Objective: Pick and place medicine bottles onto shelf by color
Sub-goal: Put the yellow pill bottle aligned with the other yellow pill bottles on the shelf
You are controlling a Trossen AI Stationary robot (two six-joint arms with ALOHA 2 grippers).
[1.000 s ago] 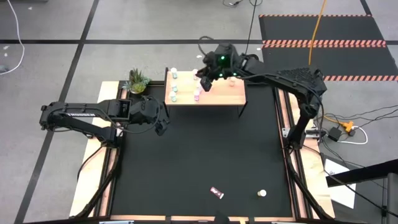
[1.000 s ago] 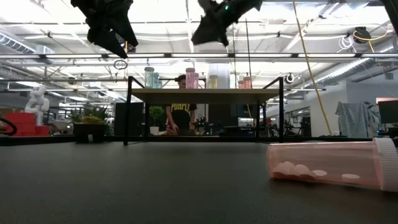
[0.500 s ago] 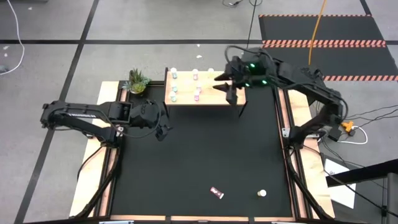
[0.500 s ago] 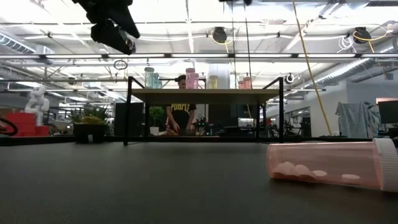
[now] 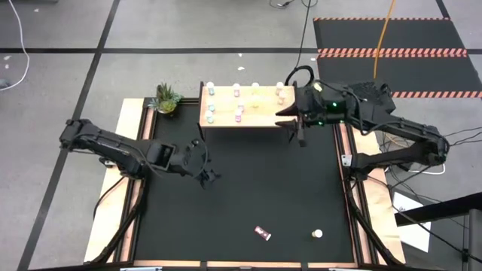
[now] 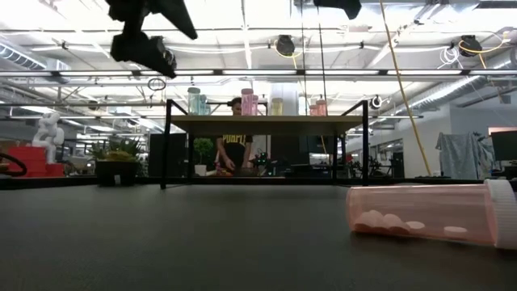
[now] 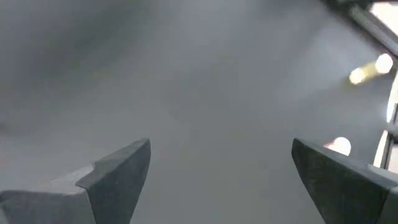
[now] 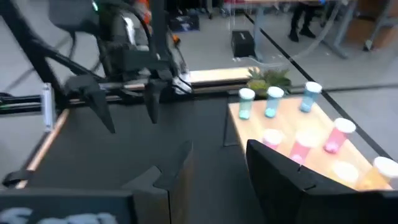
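Note:
The wooden shelf (image 5: 260, 114) stands at the table's far side with several small medicine bottles (image 5: 239, 110) upright on its top, also in the right wrist view (image 8: 305, 149). A pink bottle (image 6: 424, 213) lies on its side on the black mat near the front edge (image 5: 262, 233), and a whitish one (image 5: 317, 234) rests to its right. My left gripper (image 5: 208, 172) hangs open over the mat's left middle (image 7: 221, 146), nothing between its fingers. My right gripper (image 5: 295, 128) is open (image 8: 217, 152) off the shelf's near right corner and holds nothing.
A small potted plant (image 5: 166, 98) sits left of the shelf. The black mat (image 5: 248, 188) lies between the grippers and the two loose bottles. A person (image 6: 235, 145) stands in the room beyond the shelf.
My right gripper has drawn back from above the shelf's middle toward the table's right edge and now hangs off the shelf's near right corner. My left gripper has swung out from the left side toward the mat's middle and the near edge.

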